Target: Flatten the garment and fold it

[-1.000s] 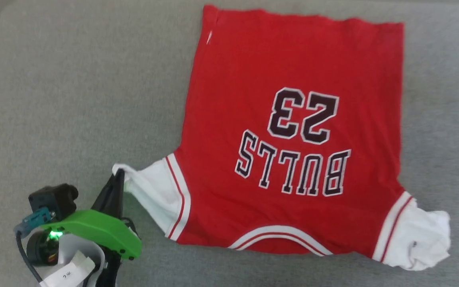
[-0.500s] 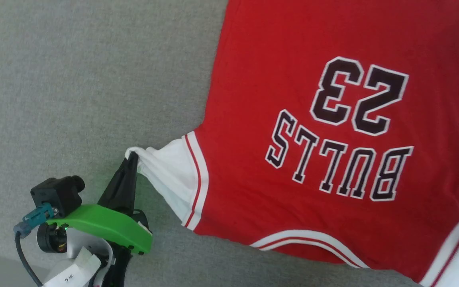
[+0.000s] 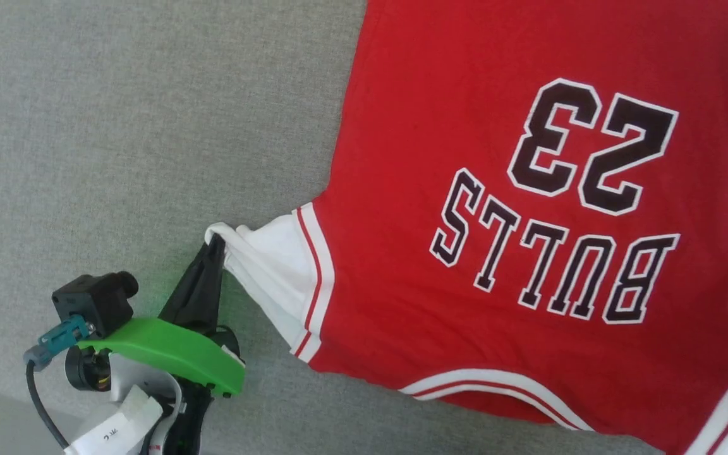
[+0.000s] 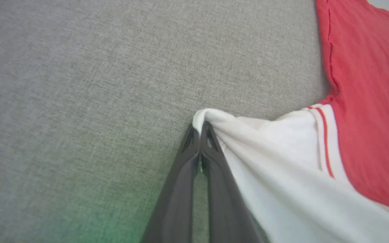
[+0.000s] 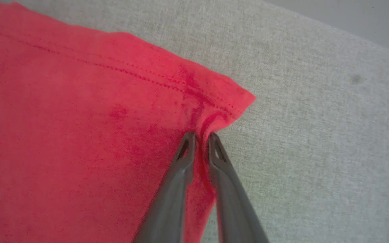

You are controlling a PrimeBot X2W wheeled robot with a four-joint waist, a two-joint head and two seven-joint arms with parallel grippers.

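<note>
Two grippers, both clenched on cloth: left gripper (image 3: pixel 215 243) pinches the white sleeve (image 3: pixel 269 272) tip, right gripper (image 5: pixel 201 136) nips a red hem corner (image 5: pixel 228 101). Garment (image 3: pixel 465 126) lies spread, print up, on grey fabric surface (image 3: pixel 117 126).

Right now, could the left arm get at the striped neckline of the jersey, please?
Probably not as things stand: the left gripper has its jaws shut on the white sleeve. Were it released, the jersey's neckline lies nearby, uncovered.

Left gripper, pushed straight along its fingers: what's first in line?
The white sleeve of the garment, whose edge the left gripper pinches at its tips. Beyond that fold, the grey fabric surface; depth unclear.
</note>
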